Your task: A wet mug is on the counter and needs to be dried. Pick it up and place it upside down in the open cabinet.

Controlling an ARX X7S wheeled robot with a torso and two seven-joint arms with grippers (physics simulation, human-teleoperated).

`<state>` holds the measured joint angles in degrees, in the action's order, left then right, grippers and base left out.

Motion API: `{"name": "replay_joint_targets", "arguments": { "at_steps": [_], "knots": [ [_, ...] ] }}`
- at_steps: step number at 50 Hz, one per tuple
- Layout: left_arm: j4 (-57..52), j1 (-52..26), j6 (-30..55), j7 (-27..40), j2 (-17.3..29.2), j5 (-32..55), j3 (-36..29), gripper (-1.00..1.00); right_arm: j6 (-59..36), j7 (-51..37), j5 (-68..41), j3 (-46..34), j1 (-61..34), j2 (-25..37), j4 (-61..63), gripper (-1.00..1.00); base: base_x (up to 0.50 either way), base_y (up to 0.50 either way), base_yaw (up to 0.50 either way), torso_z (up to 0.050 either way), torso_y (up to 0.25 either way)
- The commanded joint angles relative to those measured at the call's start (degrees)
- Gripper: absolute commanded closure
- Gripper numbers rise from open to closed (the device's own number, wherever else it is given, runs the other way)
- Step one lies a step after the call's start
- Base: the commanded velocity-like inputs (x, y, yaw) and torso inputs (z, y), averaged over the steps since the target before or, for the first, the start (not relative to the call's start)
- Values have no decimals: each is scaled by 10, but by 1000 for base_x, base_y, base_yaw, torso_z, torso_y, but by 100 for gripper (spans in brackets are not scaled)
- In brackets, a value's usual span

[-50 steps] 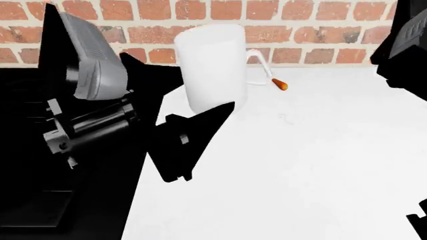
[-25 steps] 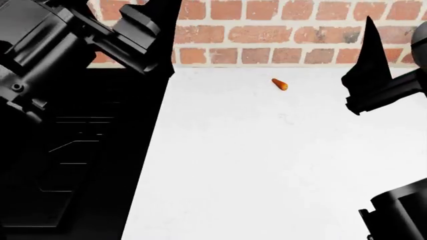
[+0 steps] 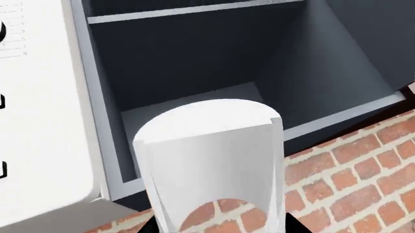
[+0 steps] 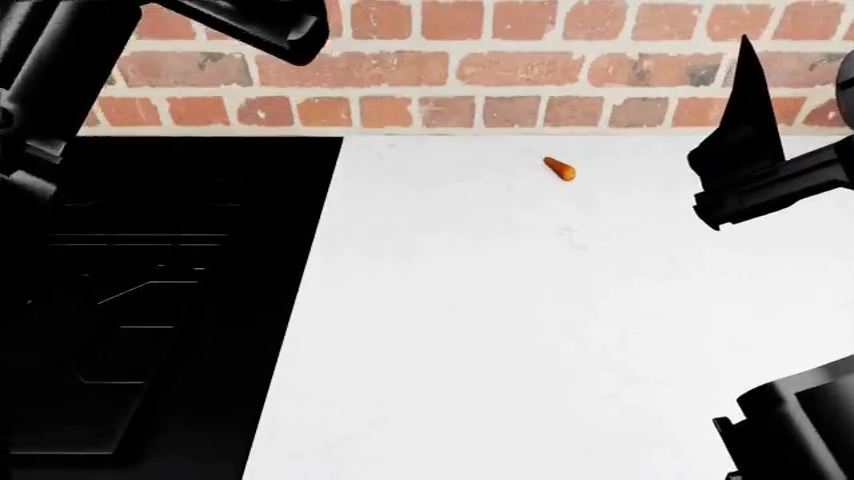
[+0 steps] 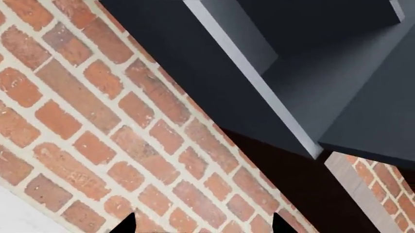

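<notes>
Left hand [image 3: 220, 228] is clamping the mug [image 3: 211, 160], holding it up before the open cabinet [image 3: 194, 63] above the brick wall [image 3: 363, 170]. Right hand [image 5: 202, 228] is facing bricks, fingertips apart and empty. Below, an orange piece [image 4: 559, 169] is lying on the surface [image 4: 534, 330].

Left arm [image 4: 160, 30] is raised high, only its dark links cutting across the upper left of the head view, the gripper itself out of frame there. In the left wrist view the left gripper [image 3: 220, 228] is clamped on the mug [image 3: 211, 165] (just the dark fingers [image 3: 295, 225] peeking at the bottom edge). Right arm [image 4: 767, 180] reaches in from the right edge, mid-height. Right gripper [image 5: 201, 228] spread wide, two finger points at the bottom of its wrist view, holding nothing.
</notes>
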<state>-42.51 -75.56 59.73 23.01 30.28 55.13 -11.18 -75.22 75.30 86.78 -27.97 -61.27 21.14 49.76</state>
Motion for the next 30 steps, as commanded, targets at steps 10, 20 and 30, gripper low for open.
{"name": "replay_joint_targets", "arguments": {
  "at_steps": [10,20,30],
  "knots": [
    [19,-83,22,58,-33,-40,-33,100,4,-14,-2,9,11,3,2,-100,0,0,0,0,1],
    [76,-132,0,38,-38,-86,-64,100,2,-27,-10,10,26,-2,4,-100,0,0,0,0,0],
    [134,-185,-10,21,-57,-111,-86,100,-2,-31,-10,12,46,-9,8,-100,0,0,0,0,0]
  ]
}}
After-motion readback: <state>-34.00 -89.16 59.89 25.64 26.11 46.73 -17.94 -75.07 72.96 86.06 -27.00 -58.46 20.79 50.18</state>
